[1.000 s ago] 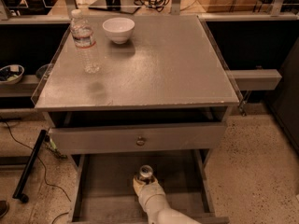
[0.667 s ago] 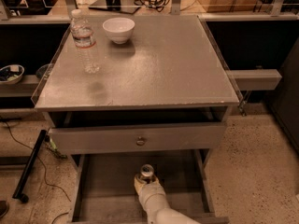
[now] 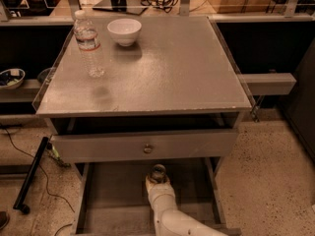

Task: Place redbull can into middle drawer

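Inside the middle drawer (image 3: pixel 112 196), the redbull can (image 3: pixel 158 171) touches the tool (image 3: pixel 158 184) (grip unclear).

The pincer (image 3: pixel 158 182) sits inside the middle drawer (image 3: pixel 108 200) with the redbull can (image 3: pixel 158 171), just below the upper drawer front (image 3: pixel 98 149), which seems to overhang. The drawer floor is bare on either side.

— What's that tabletop (image 3: pixel 172 73) made of?
— Matt grey, faintly grainy. Upper left, the water bottle (image 3: pixel 88 45) is clear plastic and the bowl (image 3: pixel 124 31) glossy white.
— And bottom centre?
— The gripper (image 3: pixel 158 182), smooth white plastic, over the middle drawer (image 3: pixel 113 200) of dull bare wood, at the redbull can (image 3: pixel 158 171) with its shiny metal top.
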